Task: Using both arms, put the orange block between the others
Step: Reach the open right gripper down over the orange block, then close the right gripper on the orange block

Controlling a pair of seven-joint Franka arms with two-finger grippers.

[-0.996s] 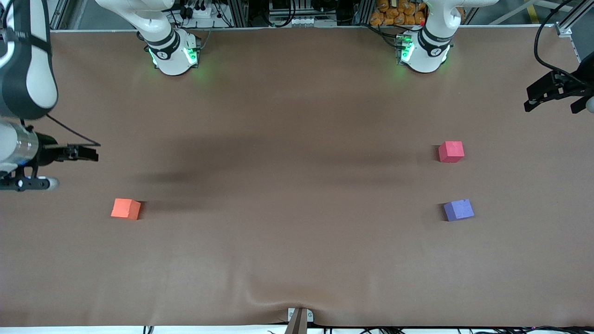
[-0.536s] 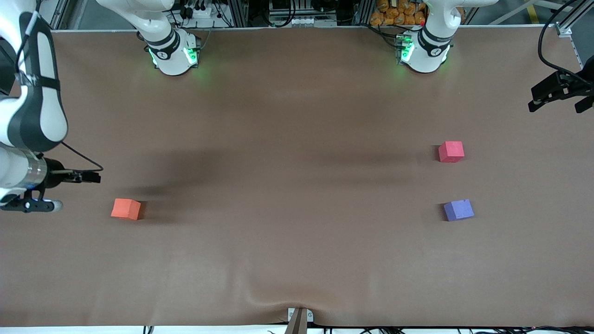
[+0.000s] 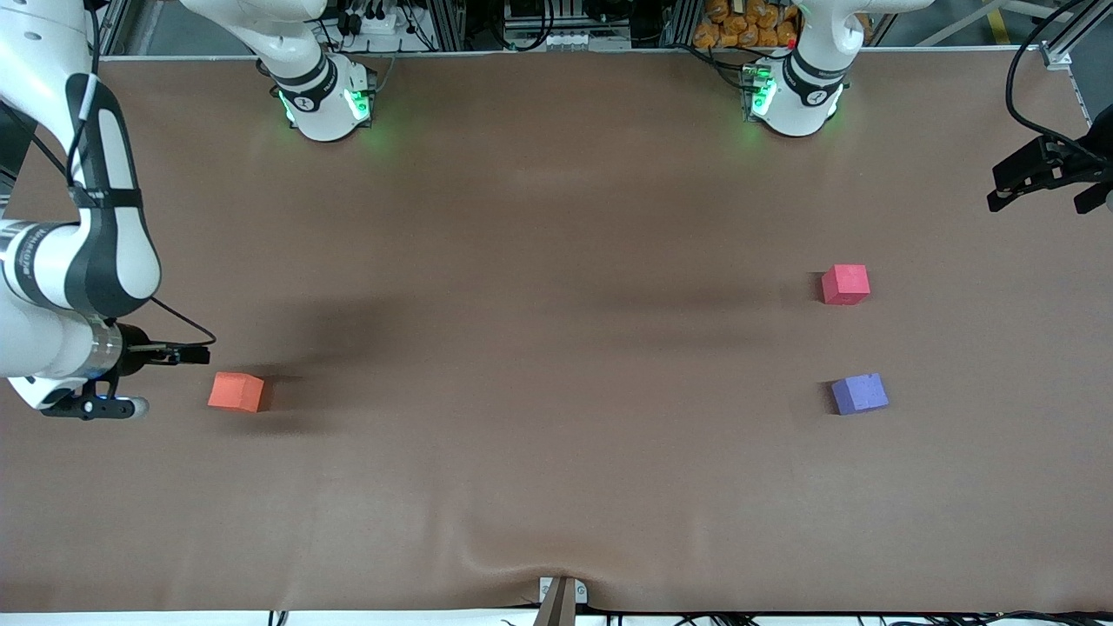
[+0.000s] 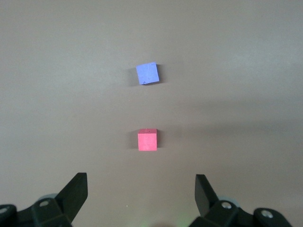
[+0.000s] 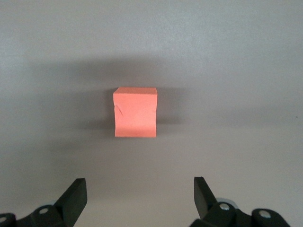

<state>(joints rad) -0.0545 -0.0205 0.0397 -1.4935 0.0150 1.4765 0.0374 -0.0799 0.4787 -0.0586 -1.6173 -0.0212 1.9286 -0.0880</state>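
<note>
Front view: the brown table [image 3: 556, 261] carries three foam cubes. The orange block [image 3: 236, 391] sits toward the right arm's end of the table. The red-pink cube [image 3: 845, 284] and the purple-blue cube [image 3: 859, 393] sit toward the left arm's end, well apart from the orange block, with the purple-blue one nearer the front camera and a bare gap between the two. The right gripper [image 3: 178, 355] hangs low over the table just beside the orange block, not touching it. The left gripper [image 3: 1035, 178] is up in the air over the table's edge at the left arm's end, away from both cubes.

Left wrist view: the left gripper [image 4: 141, 196] has its fingers [image 4: 75, 191] spread wide and holds nothing. The red-pink cube [image 4: 147, 140] and the purple-blue cube [image 4: 147, 73] lie on the table ahead of it, apart from each other.

Right wrist view: the right gripper [image 5: 139, 198] has its fingers [image 5: 75, 195] spread wide, empty. The orange block [image 5: 135, 112] rests on the table ahead of the fingertips, lined up with the gap between them and clear of both.
</note>
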